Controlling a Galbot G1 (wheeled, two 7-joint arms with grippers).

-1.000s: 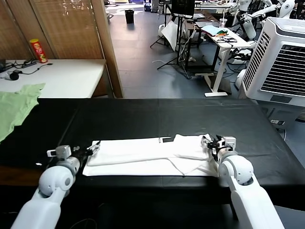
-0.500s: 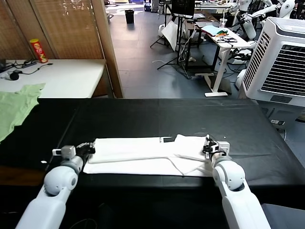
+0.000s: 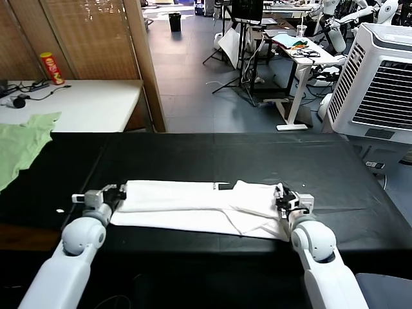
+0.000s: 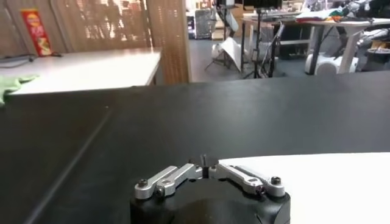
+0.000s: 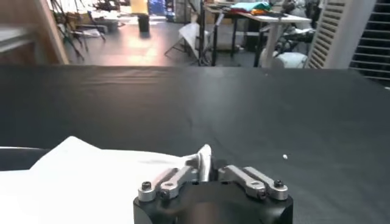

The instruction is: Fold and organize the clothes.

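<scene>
— Where are the grippers?

— The left gripper (image 3: 120, 192) is pinched closed on one end of the T-shirt (image 3: 193, 205), left of centre in the head view. The right gripper (image 3: 281, 196) is at the other end, right of centre, with a bit of white cloth between its partly open fingers (image 5: 204, 159).

— So what makes this fold go well?

— I'd say keep both ends level and move them together, so the long band carries over without twisting. Cotton sags in the middle, so a little tension helps.

— What's it like, the shirt?

— Soft, matte white, already a long narrow strip across the lower middle of the black table (image 3: 225, 154). The right end is rumpled, with a raised flap. A pale green garment (image 3: 22, 145) lies at far left.
</scene>
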